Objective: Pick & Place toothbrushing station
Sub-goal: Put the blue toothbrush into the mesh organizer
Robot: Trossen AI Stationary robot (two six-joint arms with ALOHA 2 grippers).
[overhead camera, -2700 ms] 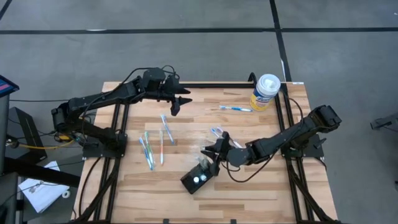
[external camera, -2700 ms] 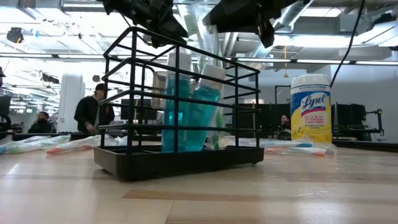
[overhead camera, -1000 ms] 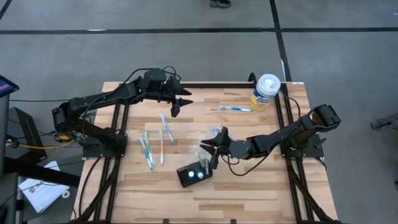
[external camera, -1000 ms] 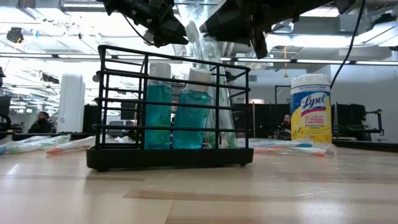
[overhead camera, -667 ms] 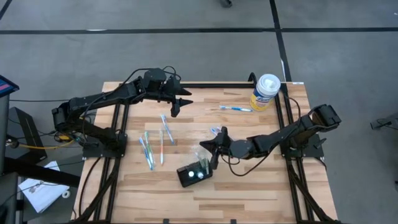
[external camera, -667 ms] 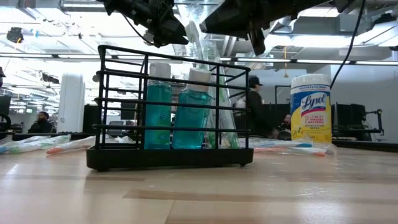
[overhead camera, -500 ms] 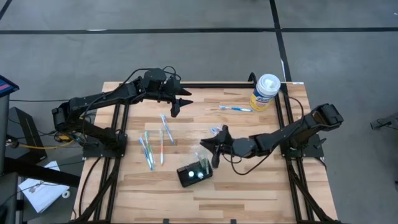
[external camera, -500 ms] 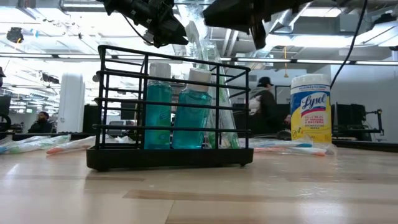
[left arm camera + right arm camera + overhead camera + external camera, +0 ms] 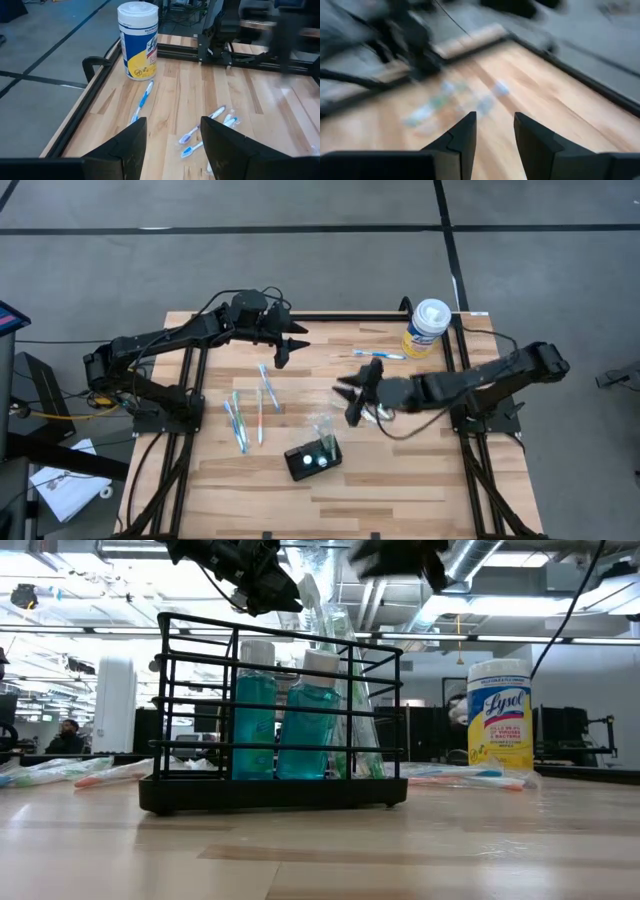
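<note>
The toothbrushing station [image 9: 313, 460] is a black wire holder standing on its flat base near the table's middle front. In the low view the station [image 9: 275, 720] holds two teal bottles and a wrapped toothbrush. My right gripper [image 9: 349, 400] hangs open above the table, up and toward the far edge from the station, touching nothing. Its own view shows only blurred table between the fingers of my right gripper [image 9: 494, 145]. My left gripper [image 9: 292, 348] waits open at the far left, and nothing lies between the fingers of my left gripper [image 9: 172, 150].
A white-and-yellow wipes canister [image 9: 427, 326] stands at the far right corner. A toothbrush [image 9: 378, 355] lies beside it. Several wrapped toothbrushes [image 9: 248, 412] lie at the left, and others [image 9: 205, 132] lie under my right gripper. Bare wood lies along the near edge.
My right gripper has risen from just beside the station's top and drawn away toward the table's far edge and a little right, moving fast enough to blur. The station stands where it was, upright on its base.
</note>
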